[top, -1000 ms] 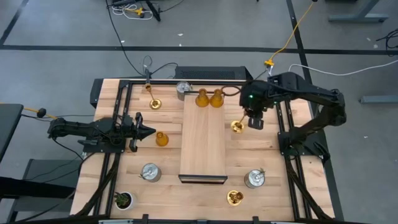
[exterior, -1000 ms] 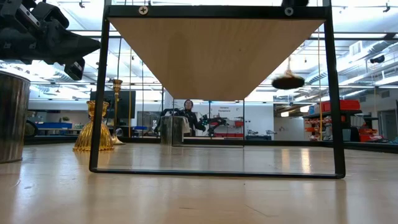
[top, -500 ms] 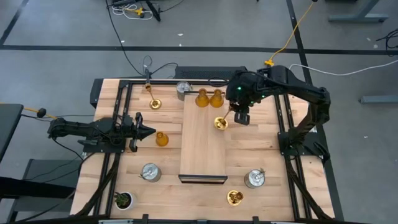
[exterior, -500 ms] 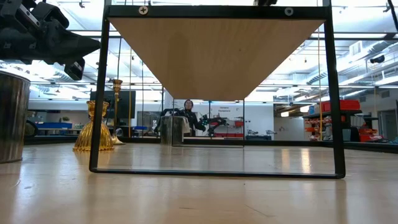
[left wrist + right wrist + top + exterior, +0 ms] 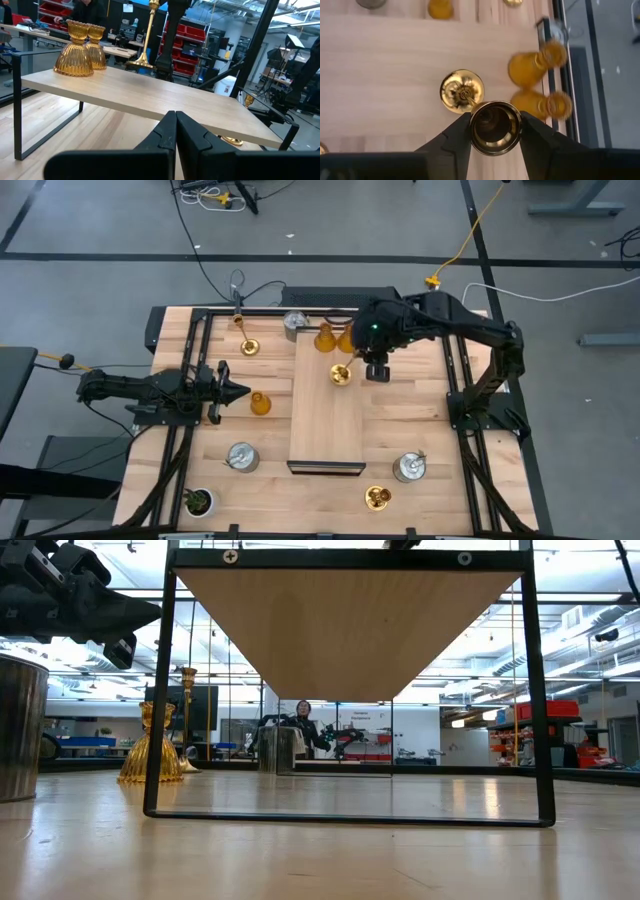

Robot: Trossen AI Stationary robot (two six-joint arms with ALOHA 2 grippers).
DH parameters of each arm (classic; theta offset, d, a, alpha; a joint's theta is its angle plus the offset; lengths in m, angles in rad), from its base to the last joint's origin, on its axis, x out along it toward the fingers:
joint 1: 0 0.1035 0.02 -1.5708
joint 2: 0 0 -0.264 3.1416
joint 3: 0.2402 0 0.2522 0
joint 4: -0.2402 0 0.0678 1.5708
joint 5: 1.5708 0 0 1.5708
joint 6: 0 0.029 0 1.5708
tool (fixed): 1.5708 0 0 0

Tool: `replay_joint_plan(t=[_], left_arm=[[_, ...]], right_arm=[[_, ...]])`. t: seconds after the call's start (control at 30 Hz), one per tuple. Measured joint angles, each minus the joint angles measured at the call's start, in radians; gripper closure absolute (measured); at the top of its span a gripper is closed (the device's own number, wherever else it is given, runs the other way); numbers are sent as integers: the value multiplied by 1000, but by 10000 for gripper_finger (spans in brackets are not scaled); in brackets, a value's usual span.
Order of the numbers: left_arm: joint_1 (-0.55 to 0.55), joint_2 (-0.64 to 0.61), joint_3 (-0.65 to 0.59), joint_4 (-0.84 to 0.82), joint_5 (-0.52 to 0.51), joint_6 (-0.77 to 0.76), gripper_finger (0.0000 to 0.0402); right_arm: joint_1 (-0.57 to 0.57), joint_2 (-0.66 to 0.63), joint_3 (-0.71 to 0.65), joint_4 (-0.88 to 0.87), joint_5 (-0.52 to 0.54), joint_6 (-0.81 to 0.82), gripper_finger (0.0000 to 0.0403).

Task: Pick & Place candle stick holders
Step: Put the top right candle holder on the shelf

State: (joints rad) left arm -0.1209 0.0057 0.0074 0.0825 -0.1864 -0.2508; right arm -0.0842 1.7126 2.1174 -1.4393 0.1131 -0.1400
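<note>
My right gripper (image 5: 371,368) is shut on a gold thin-stemmed candle stick holder (image 5: 341,374) over the far part of the raised wooden shelf (image 5: 325,420). Two amber holders (image 5: 336,337) stand on the shelf's far end. On the table stand a silver holder (image 5: 296,323), a gold one (image 5: 248,346), an amber one (image 5: 260,402), two more silver ones (image 5: 241,456) (image 5: 408,467) and another gold one (image 5: 377,498). My left gripper (image 5: 240,391) waits shut at the table's left, next to the amber holder. My right gripper pinches the gold holder's cup end (image 5: 495,116) between its two fingers (image 5: 456,140), one on each side of the cup. The fingers come from above, slanting down. The stem hangs below them, slightly tilted, with the round base (image 5: 462,90) over the shelf board; whether it touches, I cannot tell.
The shelf stands on a black metal frame (image 5: 160,690). Black rails (image 5: 200,330) run along the table's left, right and far sides. A tiny green potted plant (image 5: 198,501) sits at the near left corner. The shelf's near half is bare wood.
My right gripper has carried the gold holder toward the table's left, from over the table beside the shelf to over the shelf's far part, rolling a little on the way. The holder has stayed hanging below the fingers and has left the low view.
</note>
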Motion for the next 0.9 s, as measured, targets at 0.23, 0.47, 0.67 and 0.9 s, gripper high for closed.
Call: replay_joint_plan(t=[0.23,0.47,0.67,0.9], left_arm=[[0,0,0,0,0,0,392],[0,0,0,0,0,0,392],[0,0,0,0,0,0,392],[0,0,0,0,0,0,392]], right_arm=[[11,0,0,26,-1,-15,264],[20,37,0,26,2,-16,264],[43,57,0,33,1,-42,263],[57,58,0,48,0,-59,263]])
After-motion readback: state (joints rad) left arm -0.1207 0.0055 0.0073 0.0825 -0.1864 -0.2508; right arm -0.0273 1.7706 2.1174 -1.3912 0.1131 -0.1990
